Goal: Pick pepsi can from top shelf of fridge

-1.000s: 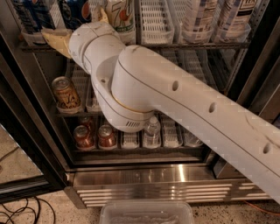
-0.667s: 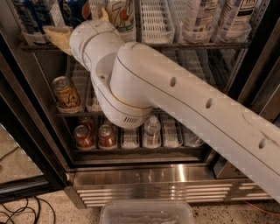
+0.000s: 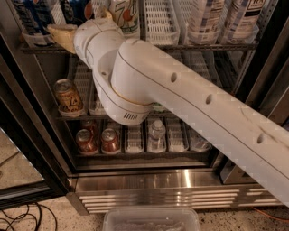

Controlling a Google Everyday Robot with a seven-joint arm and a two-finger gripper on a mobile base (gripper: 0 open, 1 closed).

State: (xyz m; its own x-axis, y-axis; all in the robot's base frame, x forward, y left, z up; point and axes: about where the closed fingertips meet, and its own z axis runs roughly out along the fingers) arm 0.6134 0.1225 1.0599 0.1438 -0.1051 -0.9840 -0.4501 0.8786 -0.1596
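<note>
The fridge [image 3: 171, 195] stands open in front of me. The pepsi can [image 3: 72, 9] is a dark blue can at the left of the top shelf [image 3: 203, 46], cut off by the frame's top edge. It stands between a blue-and-white patterned can [image 3: 31, 18] and a white-green 7UP can [image 3: 125, 16]. My gripper [image 3: 72, 23] with its tan tips is up at the top shelf's front rail, right at the pepsi can. My white wrist and arm [image 3: 149, 85] hide the can's lower part.
Empty white lane trays [image 3: 158, 20] and white labelled cans fill the top shelf's right. A brown can [image 3: 67, 95] stands on the middle rack. Two red cans [image 3: 97, 140] and a water bottle [image 3: 156, 134] are on the lower rack. A clear plastic bin [image 3: 151, 220] lies on the floor.
The arm and gripper stay at the top shelf by the pepsi can, with hardly any visible movement.
</note>
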